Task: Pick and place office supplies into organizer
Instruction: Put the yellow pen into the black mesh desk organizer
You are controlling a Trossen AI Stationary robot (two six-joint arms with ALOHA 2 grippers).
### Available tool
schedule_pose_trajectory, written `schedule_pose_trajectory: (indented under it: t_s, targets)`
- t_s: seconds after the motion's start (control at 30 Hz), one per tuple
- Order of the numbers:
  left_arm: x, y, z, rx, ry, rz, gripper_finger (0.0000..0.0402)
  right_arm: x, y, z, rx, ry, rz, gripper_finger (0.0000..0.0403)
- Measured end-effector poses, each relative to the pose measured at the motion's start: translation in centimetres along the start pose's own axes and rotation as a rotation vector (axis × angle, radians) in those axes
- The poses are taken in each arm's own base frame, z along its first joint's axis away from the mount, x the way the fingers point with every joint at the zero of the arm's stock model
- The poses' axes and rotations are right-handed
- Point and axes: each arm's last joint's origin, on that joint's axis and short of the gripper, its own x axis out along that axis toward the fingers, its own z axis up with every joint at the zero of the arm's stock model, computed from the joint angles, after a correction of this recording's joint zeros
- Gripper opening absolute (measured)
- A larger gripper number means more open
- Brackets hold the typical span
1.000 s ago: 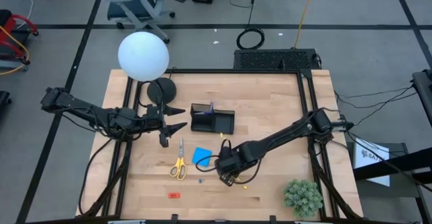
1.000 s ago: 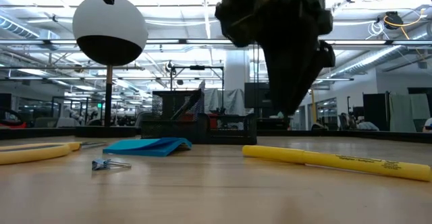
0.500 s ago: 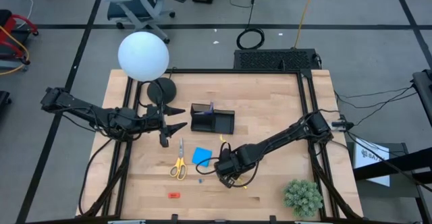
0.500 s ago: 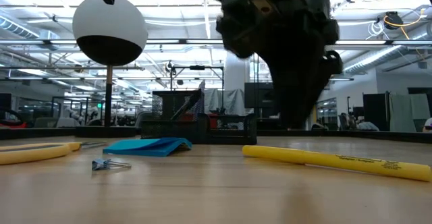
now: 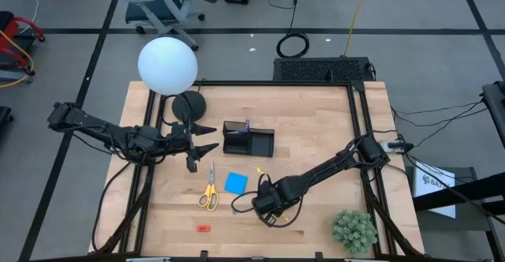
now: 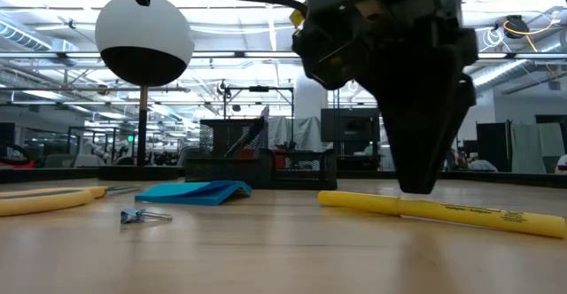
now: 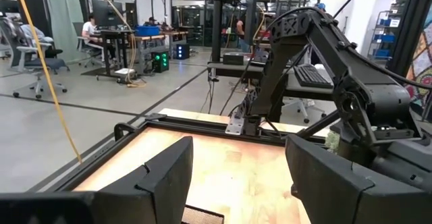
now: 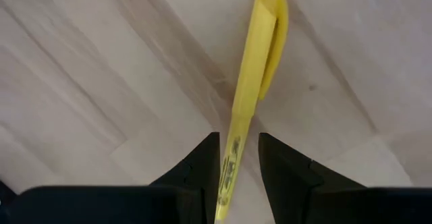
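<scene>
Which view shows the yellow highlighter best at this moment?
The right wrist view: the yellow highlighter lies on bare wood, its clip visible, running down between the right pincer fingers. The low view shows it side-on, partly behind that pincer. In the high view the arm hides it. The left wrist view misses it.

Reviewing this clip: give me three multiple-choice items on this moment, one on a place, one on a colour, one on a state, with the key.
1. Where is the right gripper?
A. over the black desk organizer
B. down at the yellow pen on the wooden table
C. beside the green plant ball

2. What colour is the square pad lying right of the yellow-handled scissors?
A. red
B. bright blue
C. white

3. How does the yellow pen stand to the right gripper's fingers?
A. lying flat, running between them
B. lifted clear of the table
C. dropped in the organizer

Key: 1 B, the low view shows it lowered onto the pen; 2 B, seen from above; 3 A, the right wrist view shows the fingers straddling it.
</scene>
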Motion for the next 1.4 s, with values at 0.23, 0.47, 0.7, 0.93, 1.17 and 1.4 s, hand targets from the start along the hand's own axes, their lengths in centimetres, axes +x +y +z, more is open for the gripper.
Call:
schedule_pose_trajectory:
  t_s: [0.23, 0.47, 0.7, 0.93, 1.17, 1.4]
  targets:
    - [0.0, 0.0, 0.0, 0.0, -0.001, 0.0, 0.0244, 1.1, 0.6, -0.4, -0.015, 0.019, 0.018, 0.0093]
    - [0.0, 0.0, 0.0, 0.0, -0.001, 0.0, 0.0244, 2.1, 0.7, -0.3, -0.015, 0.027, 0.008, 0.0093]
    - [0.0, 0.0, 0.0, 0.0, -0.001, 0.0, 0.0244, 2.2, 0.6, -0.2, -0.047, 0.025, 0.002, 0.0089]
    - [0.0, 0.0, 0.0, 0.0, 0.0, 0.0, 0.0244, 2.3, 0.5, -0.3, -0.096, 0.029, -0.008, 0.0029]
    - [0.0, 0.0, 0.0, 0.0, 0.0, 0.0, 0.0244, 2.3, 0.5, -0.3, -0.134, 0.03, -0.009, 0.0021]
    - [0.0, 0.0, 0.0, 0.0, 0.0, 0.0, 0.0244, 2.3, 0.5, -0.3, -0.15, 0.03, -0.008, 0.0018]
